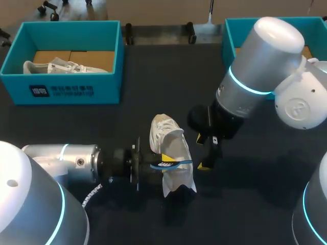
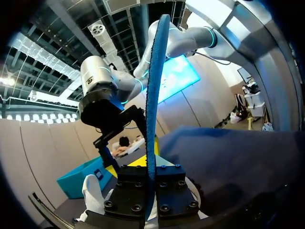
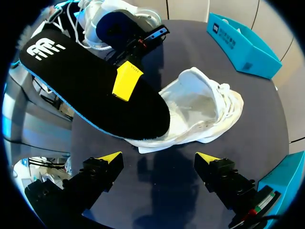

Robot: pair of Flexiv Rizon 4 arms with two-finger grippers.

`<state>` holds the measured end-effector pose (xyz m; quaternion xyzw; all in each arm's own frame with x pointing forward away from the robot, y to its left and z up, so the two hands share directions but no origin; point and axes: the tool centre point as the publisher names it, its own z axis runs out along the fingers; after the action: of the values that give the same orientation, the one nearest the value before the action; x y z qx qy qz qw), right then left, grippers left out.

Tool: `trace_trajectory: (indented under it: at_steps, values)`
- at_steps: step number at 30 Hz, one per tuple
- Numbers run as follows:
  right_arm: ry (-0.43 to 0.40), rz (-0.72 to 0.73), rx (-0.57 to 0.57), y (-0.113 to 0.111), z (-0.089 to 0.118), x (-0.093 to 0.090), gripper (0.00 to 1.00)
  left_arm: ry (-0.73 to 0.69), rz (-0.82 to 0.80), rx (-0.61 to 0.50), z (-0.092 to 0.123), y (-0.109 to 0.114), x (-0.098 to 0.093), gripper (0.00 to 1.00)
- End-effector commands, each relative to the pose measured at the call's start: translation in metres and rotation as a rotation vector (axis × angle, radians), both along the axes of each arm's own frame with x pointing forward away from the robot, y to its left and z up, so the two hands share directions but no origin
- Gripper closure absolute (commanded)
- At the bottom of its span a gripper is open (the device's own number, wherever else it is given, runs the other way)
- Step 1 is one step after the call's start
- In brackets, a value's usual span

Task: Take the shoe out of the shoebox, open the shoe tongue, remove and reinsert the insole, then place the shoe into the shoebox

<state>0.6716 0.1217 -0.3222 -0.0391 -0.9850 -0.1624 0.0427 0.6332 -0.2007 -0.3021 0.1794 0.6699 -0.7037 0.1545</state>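
Note:
A white shoe lies on the dark table, its mouth open toward my right gripper. My left gripper is shut on the insole, held on edge just above the shoe. In the right wrist view the insole is black with a blue rim, and one yellow fingertip of the left gripper presses on its face. The left wrist view shows the insole edge-on, clamped between its own fingers. My right gripper hangs open beside the shoe, holding nothing.
A teal shoebox at the back left holds another white shoe. A second teal box stands at the back right behind my right arm. A teal box also shows beyond the shoe in the right wrist view.

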Motion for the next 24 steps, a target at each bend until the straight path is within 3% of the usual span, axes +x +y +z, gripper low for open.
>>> trace_trajectory:
  at_steps: [1,15,24]
  values:
    - [-0.002,-0.001,-0.001,0.001,-0.001,-0.001,0.0,0.005,0.013,0.005,-0.004,-0.006,0.003,1.0]
    - [-0.002,-0.001,-0.001,0.001,-0.001,-0.001,0.0,-0.049,0.101,0.073,-0.024,-0.01,0.018,1.0]
    - [-0.002,-0.001,-0.001,0.001,-0.001,-0.001,0.0,-0.018,0.149,0.133,-0.04,-0.012,0.039,1.0]
